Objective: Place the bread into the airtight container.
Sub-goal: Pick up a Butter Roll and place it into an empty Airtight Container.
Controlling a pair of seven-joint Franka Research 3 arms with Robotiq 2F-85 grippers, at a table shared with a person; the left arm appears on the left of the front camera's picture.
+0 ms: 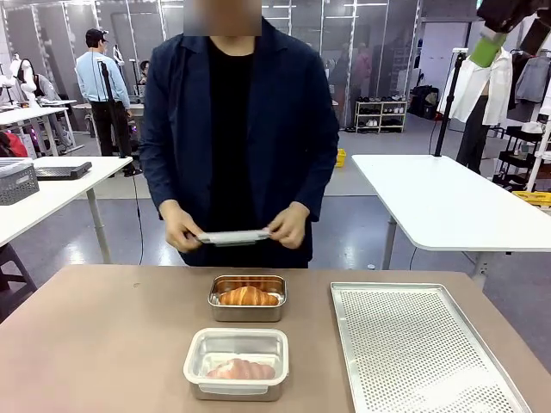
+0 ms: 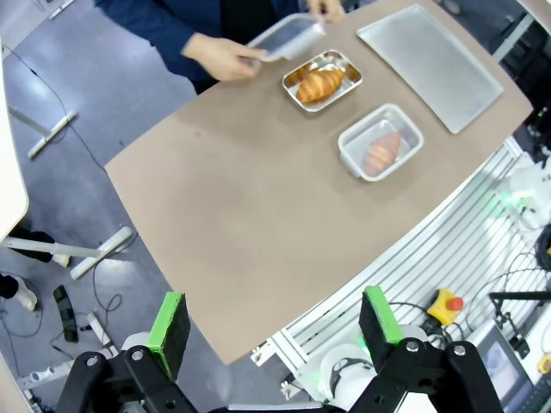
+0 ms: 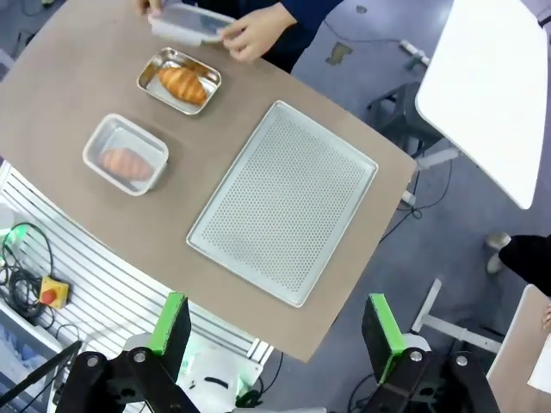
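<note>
A golden croissant lies in an open metal container at the table's middle. Just behind it, the person's two hands hold a flat clear lid level above the far edge. Nearer me stands a second container holding a paler bread, hazy as if under a clear lid. My left gripper hangs open high over the near table edge, far from the croissant. My right gripper is open too, high off the table's right corner, with the croissant far off.
A large perforated metal tray lies on the right half of the table. A red emergency button sits on the frame below the near edge. A white table stands behind on the right.
</note>
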